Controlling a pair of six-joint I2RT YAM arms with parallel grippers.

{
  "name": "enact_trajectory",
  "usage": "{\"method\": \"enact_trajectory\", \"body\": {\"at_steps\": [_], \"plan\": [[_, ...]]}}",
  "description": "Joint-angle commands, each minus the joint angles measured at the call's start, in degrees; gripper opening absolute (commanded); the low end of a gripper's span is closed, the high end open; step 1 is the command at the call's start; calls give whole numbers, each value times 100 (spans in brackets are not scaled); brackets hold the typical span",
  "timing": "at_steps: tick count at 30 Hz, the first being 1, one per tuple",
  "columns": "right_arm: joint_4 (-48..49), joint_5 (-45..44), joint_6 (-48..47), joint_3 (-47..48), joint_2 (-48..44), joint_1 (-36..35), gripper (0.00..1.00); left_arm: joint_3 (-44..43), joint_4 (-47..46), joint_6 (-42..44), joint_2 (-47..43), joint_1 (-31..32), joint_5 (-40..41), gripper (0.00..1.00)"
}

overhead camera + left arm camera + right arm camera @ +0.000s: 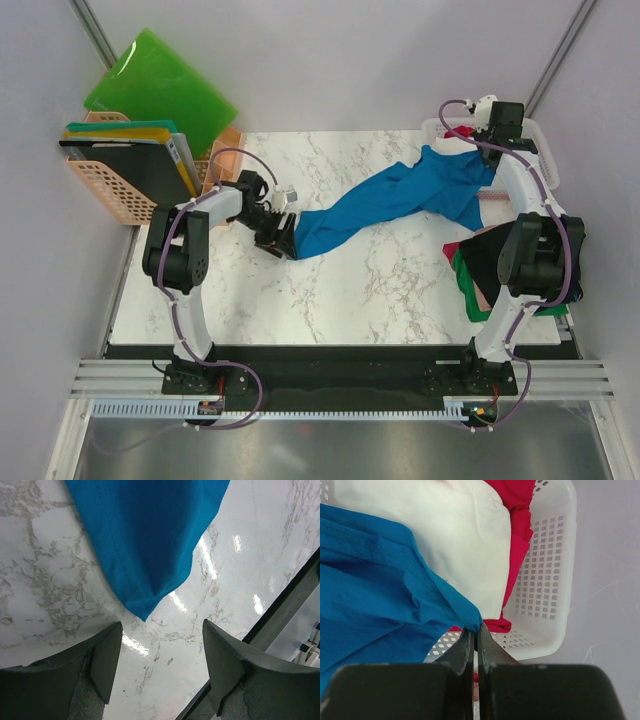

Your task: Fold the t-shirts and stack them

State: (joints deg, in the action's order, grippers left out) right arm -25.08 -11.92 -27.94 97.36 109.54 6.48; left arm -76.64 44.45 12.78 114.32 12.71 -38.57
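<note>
Bright blue cloth t-shirt [390, 205] lies strung across the white marble table [380, 290], from 2 o'clock to 9 o'clock in the overhead view.

Right gripper [476, 634]: jaws pinched together on a fold of the blue cloth, above the white plastic lattice basket [545, 605].

Left gripper [161, 627]: jaws apart, empty. The shirt's free corner sits just ahead at its 12 o'clock, not between them.

Judgement: slide the left gripper low over that corner, catch the hem's full thickness, then draw the shirt taut and flat.
</note>
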Motion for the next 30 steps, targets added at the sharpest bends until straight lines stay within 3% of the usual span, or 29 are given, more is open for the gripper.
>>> {"method": "enact_trajectory", "body": {"at_steps": [1, 7, 14, 18, 23, 24, 28, 30], "plan": [[223, -3, 34, 2, -249, -6, 0, -140, -33, -91, 274, -5, 439, 74], [223, 6, 52, -15, -257, -24, 0, -754, 125, -161, 678, 231, 367, 69], [232, -29, -9, -86, -354, -33, 0, -967, 354, -170, 1101, 417, 341, 51], [232, 6, -1, -68, -354, -33, 0, -879, 389, -109, 900, 417, 437, 2], [214, 137, 175, -103, -354, -42, 0, -738, 328, 198, 566, 417, 876, 2], [214, 233, 210, -182, -380, -59, 0, -695, 250, 286, 426, 425, 1260, 2], [197, 401, 210, -621, -801, -138, 0, -352, -541, 760, -777, 399, 2403, 2], [205, 488, 298, -805, -1326, -209, 0, -439, -648, 1068, -1542, 364, 2608, 2]]}}
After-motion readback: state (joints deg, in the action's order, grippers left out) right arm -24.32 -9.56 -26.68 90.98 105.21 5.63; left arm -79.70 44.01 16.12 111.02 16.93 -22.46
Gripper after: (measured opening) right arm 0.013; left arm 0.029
